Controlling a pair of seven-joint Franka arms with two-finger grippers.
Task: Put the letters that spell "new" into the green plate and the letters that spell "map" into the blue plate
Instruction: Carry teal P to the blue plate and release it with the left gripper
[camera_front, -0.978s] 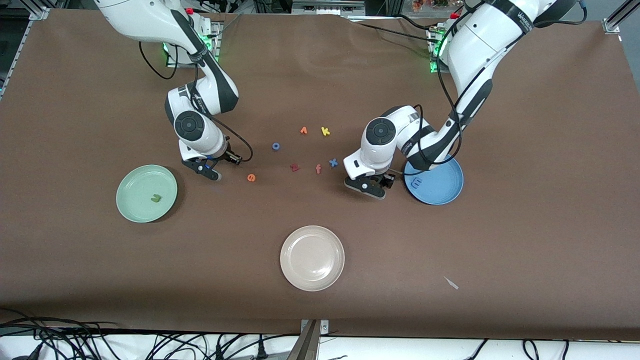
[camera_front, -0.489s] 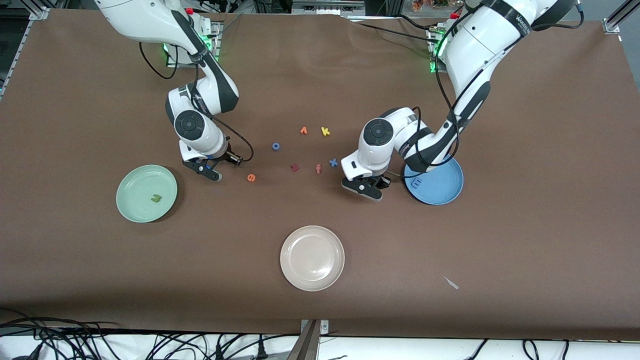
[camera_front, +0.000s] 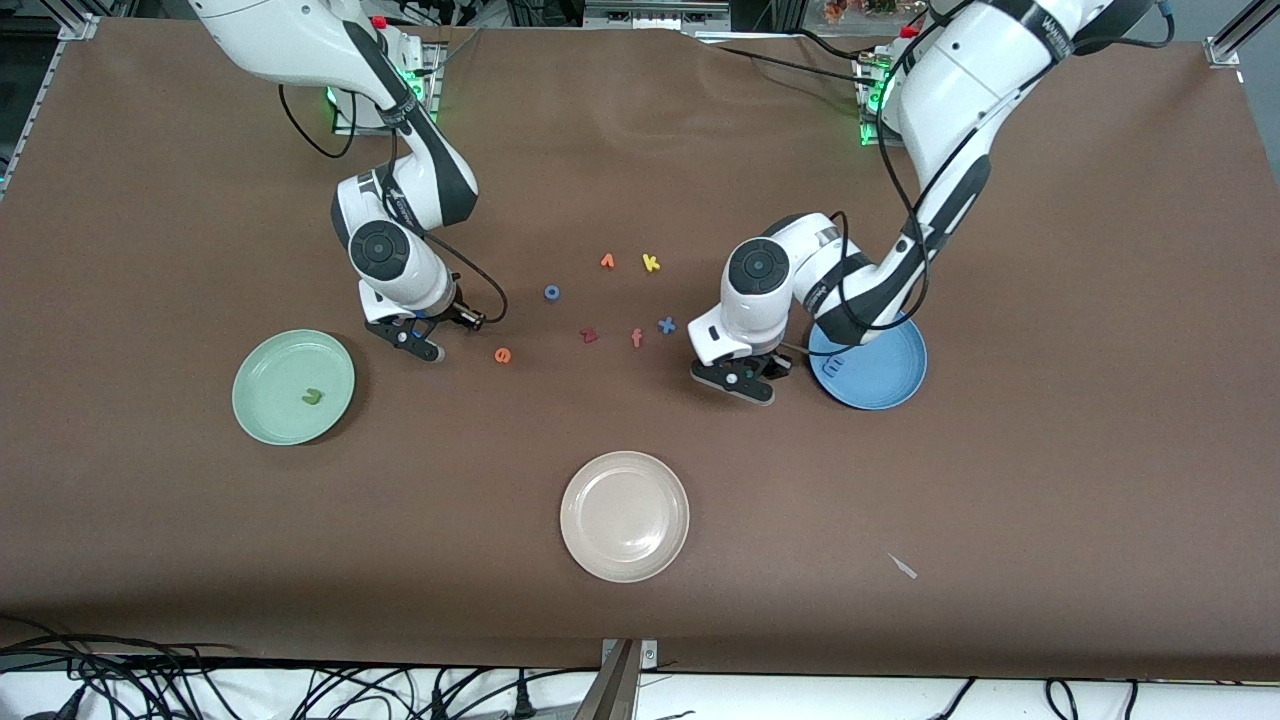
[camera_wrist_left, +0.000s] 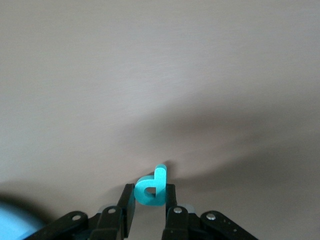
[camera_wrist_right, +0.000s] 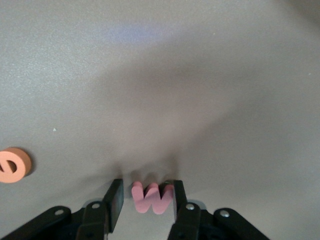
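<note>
Foam letters and three plates lie on a brown-covered table (camera_front: 1050, 450).

The green plate (camera_front: 270, 415) sits toward the right arm's end, the blue plate (camera_front: 890, 385) toward the left arm's end, and a beige plate (camera_front: 625, 516) lies between them, nearest the front camera. Scattered mid-table are an orange e (camera_front: 502, 355), a dark red z (camera_front: 589, 335), an orange-red f (camera_front: 636, 338), a blue x (camera_front: 666, 325), a blue ring-shaped letter (camera_front: 551, 293), a yellow k (camera_front: 650, 263) and a small orange letter (camera_front: 607, 261) beside it. A pale scrap (camera_front: 903, 566) lies near the front edge.
</note>
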